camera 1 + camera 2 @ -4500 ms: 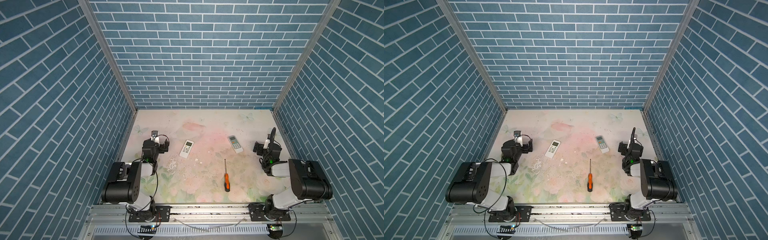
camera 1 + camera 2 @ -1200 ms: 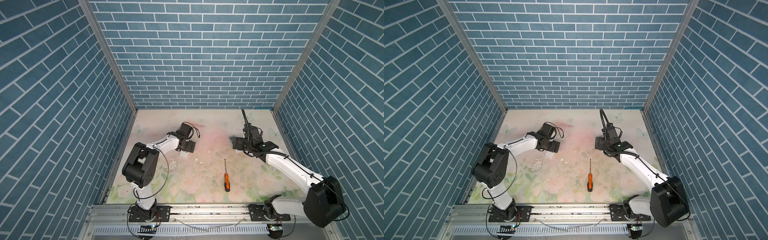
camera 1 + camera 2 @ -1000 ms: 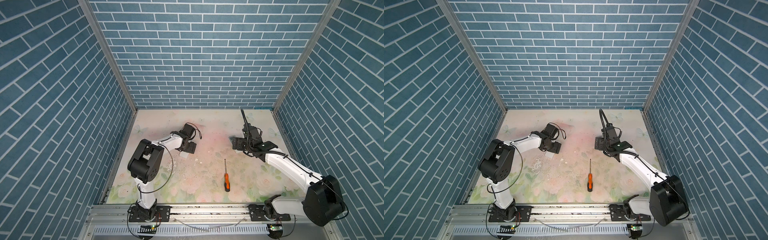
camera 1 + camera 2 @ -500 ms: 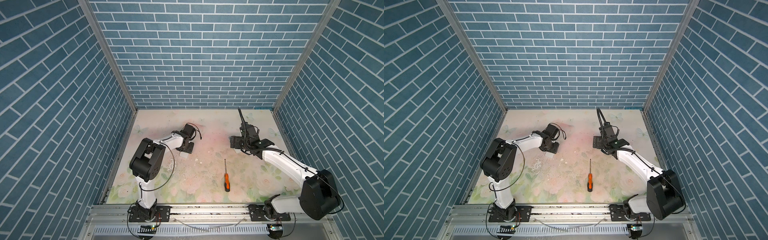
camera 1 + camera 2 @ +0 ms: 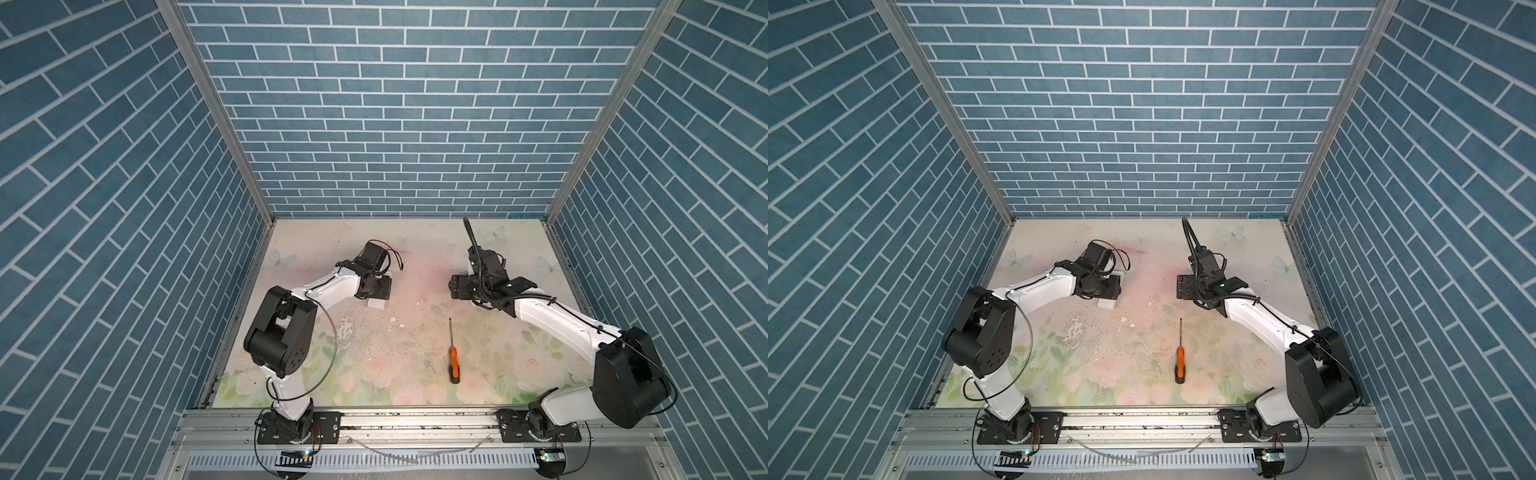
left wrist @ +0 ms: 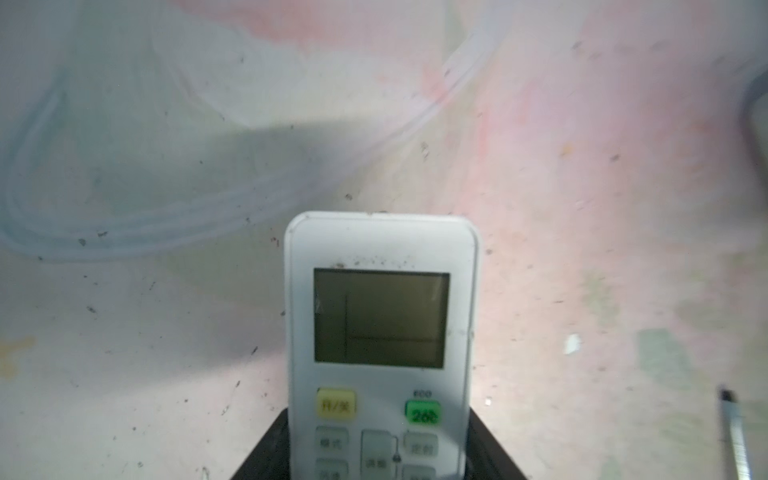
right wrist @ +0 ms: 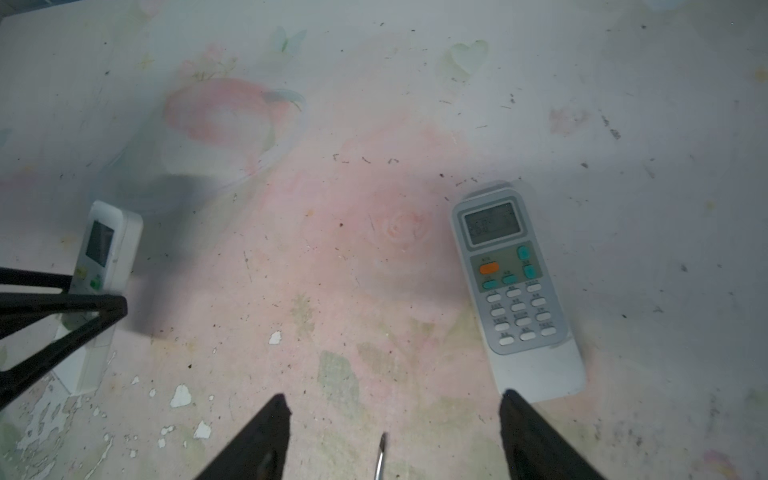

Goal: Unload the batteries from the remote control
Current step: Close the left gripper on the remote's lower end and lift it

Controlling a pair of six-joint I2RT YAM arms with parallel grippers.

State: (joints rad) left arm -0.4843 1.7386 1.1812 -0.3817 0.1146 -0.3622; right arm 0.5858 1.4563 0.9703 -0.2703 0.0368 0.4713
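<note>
White remote control (image 6: 380,316) sits screen-up on the left half of the floral mat (image 5: 415,257), toward the back wall. Left gripper (image 6: 378,411) is clamped on it. In the left wrist view both black fingers (image 6: 278,440) press flush against its long sides at the button end, and the screen end sticks out free. A yellow button (image 6: 336,405) and a green button (image 6: 423,413) sit right at the fingertips. I cannot tell whether it rests on the mat or is just off it. In both top views the left gripper covers most of the white remote control, with only one white end poking out.

Grey remote control (image 7: 515,286) lies face-up on the mat, well apart from the white one. It is hidden under the right arm in both top views. Right gripper (image 7: 392,405) has its jaws spread wide and holds nothing. One fingertip (image 7: 511,405) is well above the grey remote's plain lower end and the remote lies outside the gap. They do not touch.

The batteries are hidden, since both remotes lie buttons-up.

Orange-handled screwdriver (image 5: 453,363) lies between the arms, nearer the front rail, with its shaft pointing toward the back wall. Its metal tip shows between the right fingers in the right wrist view. White flakes (image 7: 180,395) are scattered on the mat near the white remote control.
</note>
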